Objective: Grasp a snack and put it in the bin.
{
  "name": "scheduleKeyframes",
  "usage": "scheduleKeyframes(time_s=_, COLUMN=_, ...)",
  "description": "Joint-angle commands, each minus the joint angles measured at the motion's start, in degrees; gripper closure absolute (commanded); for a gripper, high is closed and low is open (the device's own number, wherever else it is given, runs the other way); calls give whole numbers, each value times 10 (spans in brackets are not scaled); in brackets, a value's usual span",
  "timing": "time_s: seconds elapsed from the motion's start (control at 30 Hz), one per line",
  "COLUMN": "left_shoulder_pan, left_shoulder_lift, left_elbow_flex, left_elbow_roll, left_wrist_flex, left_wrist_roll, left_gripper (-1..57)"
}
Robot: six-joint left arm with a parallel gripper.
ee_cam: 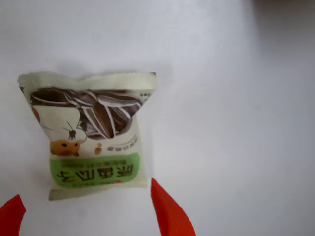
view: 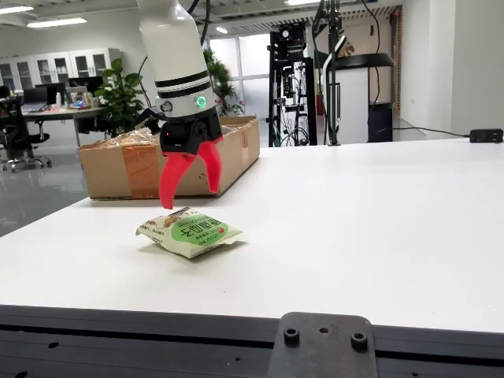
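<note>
The single cream-and-green plastic snack packet [view: 189, 232] lies flat on the white tabletop [view: 378, 228], directly under the red-fingered claw [view: 190, 189], which hangs above it spread wide and empty. In the wrist view the packet's long axis runs away from the claw, its green end between the two fingertips [ee_cam: 167, 211]. One brown cardboard box [view: 169, 157], probably the bin, stands behind

One view looks low across the table [view: 378, 220] from its front edge; the other, seemingly wrist-mounted, looks straight down, close. Both show the snack [view: 189, 231].
</note>
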Motion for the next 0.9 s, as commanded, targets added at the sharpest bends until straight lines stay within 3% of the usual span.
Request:
scheduleKeyframes(time_s=0.03, left_shoulder_pan=3, left_shoulder_lift=-2, left_elbow_flex=5, left_elbow_roll=1, left_wrist_flex=-7, left_wrist_roll=-8, left_gripper=75)
scheduleKeyframes(time_s=0.9, left_shoulder_pan=6, left_shoulder_lift=54, left_elbow_flex=13, left_elbow_roll=1, left_wrist_flex=-64, left_wrist_roll=-49, left_gripper=50)
